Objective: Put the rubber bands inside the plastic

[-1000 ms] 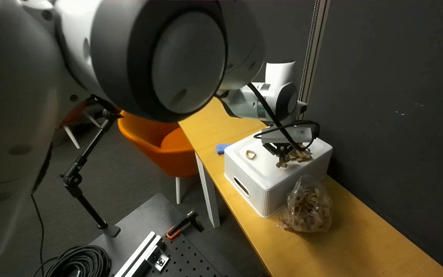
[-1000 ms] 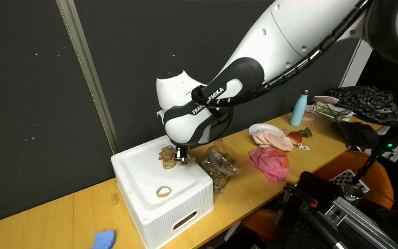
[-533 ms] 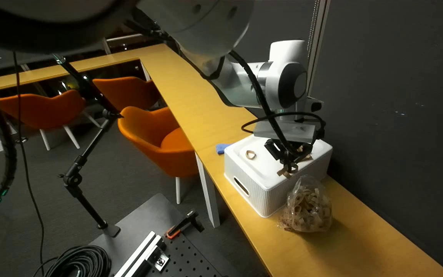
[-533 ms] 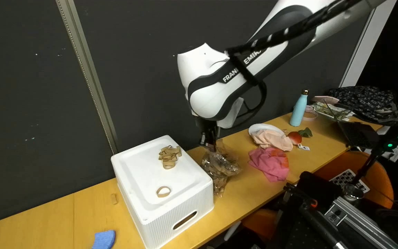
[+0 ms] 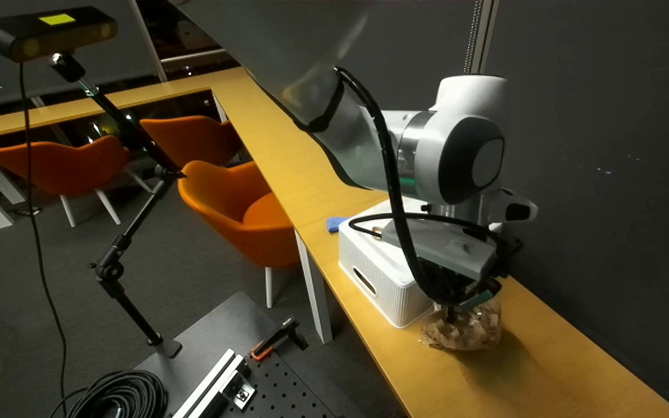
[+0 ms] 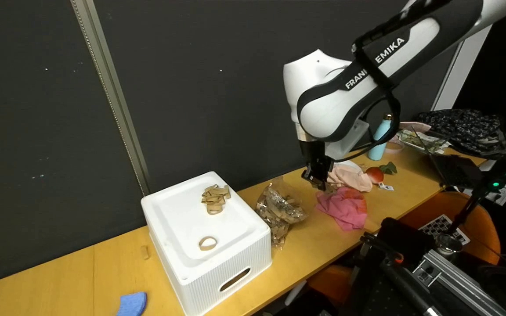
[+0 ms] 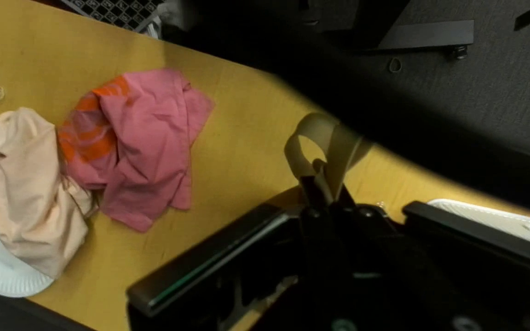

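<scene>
We have the gripper [image 7: 327, 195] clamped on tan rubber bands [image 7: 313, 142], loops poking out of its grip. It hangs above the desk [image 6: 310, 237], well apart from the white storage box [image 6: 209, 270]. Between the gripper and that box, just beside its ribbed wall, sits the transparent plastic bag [image 6: 280, 206], bands [image 5: 467, 332] showing through its film; whether it touches the wall we cannot tell. On top of the box we log a clump of rubber bands [image 6: 215, 198] near the bag-side rim and a lone rubber band [image 6: 203, 246] toward the slotted wall. Farther from the box than the bag: a pink cloth [image 7: 150, 142] with orange print, then a peach cloth [image 7: 30, 197] lying partly on a white paper plate [image 7: 7, 276]. Farther again from the box, a light-blue water bottle [image 6: 379, 139], standing. On the box's opposite side, nearby, a blue piece [image 6: 132, 303], partly out of frame.
</scene>
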